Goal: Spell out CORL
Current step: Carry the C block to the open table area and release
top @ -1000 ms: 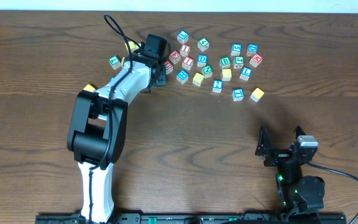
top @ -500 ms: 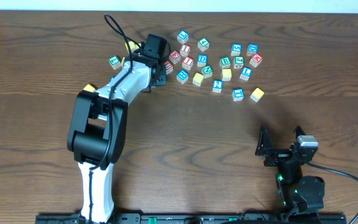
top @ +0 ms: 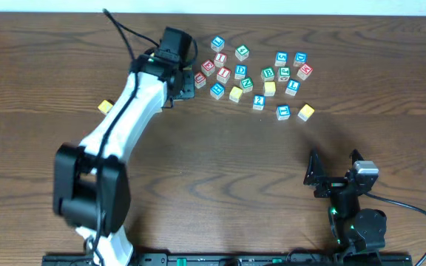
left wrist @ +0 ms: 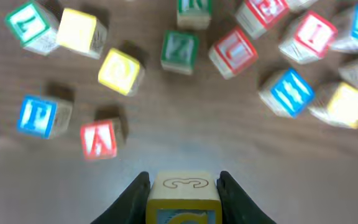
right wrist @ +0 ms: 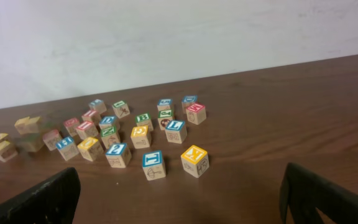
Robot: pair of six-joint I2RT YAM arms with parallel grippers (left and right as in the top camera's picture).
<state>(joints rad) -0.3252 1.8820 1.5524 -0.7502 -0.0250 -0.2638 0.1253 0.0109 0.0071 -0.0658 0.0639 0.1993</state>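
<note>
Between left pincer point(left wrist: 182, 184) jaws, clamped on both sides: yellow-topped cube point(left wrist: 182, 194), letter unclear, above bench point(top: 235, 162) beside loose cluster point(top: 257, 74). Hold firm, carry to bare wood well clear of cluster, set flat, leave room for three more. Far off, right pincer point(top: 336, 173) wide open, empty.

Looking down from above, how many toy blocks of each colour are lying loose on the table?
Blue blocks: 8
Red blocks: 5
Green blocks: 4
Yellow blocks: 4
Total: 21, leaving out the yellow block in the left gripper and any hidden under the arm.
</note>
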